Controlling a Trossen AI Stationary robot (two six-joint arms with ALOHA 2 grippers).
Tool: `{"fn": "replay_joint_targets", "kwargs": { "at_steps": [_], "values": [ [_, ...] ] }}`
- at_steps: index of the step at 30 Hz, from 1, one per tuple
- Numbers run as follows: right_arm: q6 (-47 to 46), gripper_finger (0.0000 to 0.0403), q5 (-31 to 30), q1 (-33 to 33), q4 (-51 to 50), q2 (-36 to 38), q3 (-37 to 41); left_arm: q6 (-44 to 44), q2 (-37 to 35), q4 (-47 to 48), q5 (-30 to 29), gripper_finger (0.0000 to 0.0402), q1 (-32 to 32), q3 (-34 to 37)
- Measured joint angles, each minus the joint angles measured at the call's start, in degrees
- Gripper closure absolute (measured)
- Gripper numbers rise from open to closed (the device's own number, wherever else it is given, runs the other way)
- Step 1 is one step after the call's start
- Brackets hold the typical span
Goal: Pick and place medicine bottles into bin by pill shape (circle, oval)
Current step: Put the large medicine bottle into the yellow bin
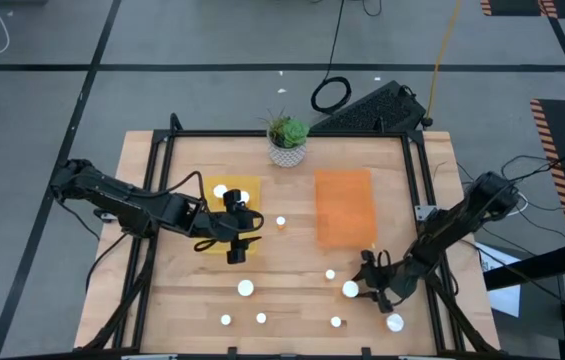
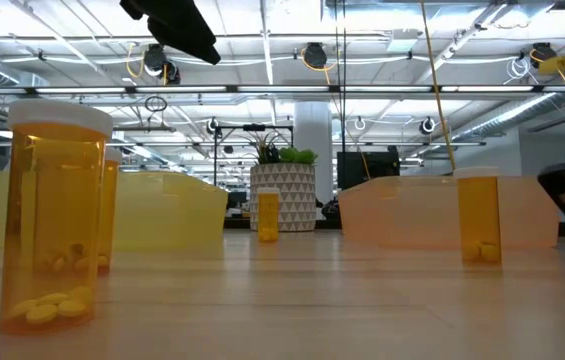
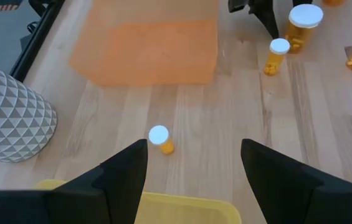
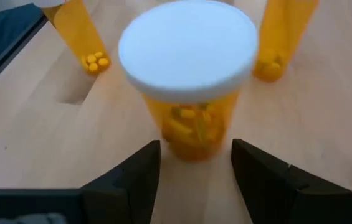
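Several medicine bottles with white caps stand on the wooden table, among them a small one (image 1: 281, 222) between the bins and others (image 1: 246, 288) (image 1: 330, 273) near the front. Two white caps show inside the yellow bin (image 1: 205, 205). My left gripper (image 1: 245, 226) hangs open and empty over that bin's right rim (image 3: 182, 204). My right gripper (image 4: 194, 177) is open low at the front right. Its fingers stand on either side of the base of a large bottle (image 4: 191, 134) (image 1: 350, 290), apart from it. The orange bin (image 1: 345, 205) lies right of centre.
A potted plant (image 1: 287, 140) in a patterned white pot stands at the far edge between the bins. More bottles (image 1: 226, 320) (image 1: 261, 318) (image 1: 336, 321) (image 1: 395, 322) stand along the near edge. Two bottles (image 4: 79, 31) (image 4: 281, 37) stand just beyond the large one.
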State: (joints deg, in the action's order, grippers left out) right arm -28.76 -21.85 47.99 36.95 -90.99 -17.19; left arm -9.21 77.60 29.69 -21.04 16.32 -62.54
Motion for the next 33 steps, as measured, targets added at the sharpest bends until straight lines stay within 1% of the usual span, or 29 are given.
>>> {"fn": "replay_joint_targets", "kwargs": {
  "at_steps": [5,13,16,19,26,33],
  "values": [
    [0.23,0.0208,-0.16,0.0,0.42,-3.11,-2.16,0.0,0.0,0.0,-0.01,0.014,0.0,0.0],
    [1.24,0.0208,-0.26,-0.02,6.31,-7.05,-2.47,0.0,0.0,0.0,-0.01,0.014,0.0,0.0],
    [1.16,0.0207,-1.63,0.02,7.45,-8.05,-2.47,0.15,0.0,0.0,-0.01,0.014,0.0,0.0],
    [1.13,0.0197,-1.91,0.04,7.91,-8.45,-2.49,0.3,0.0,-0.02,-0.02,0.014,0.0,0.0],
    [1.29,0.0156,-2.12,0.07,7.8,-8.53,-2.49,0.48,0.0,0.0,-0.04,0.014,0.0,0.0],
    [2.87,0.0154,-2.77,-0.2,8.01,-8.6,-2.48,0.48,0.0,-0.02,-0.04,0.014,0.0,0.02]
  ]
}}
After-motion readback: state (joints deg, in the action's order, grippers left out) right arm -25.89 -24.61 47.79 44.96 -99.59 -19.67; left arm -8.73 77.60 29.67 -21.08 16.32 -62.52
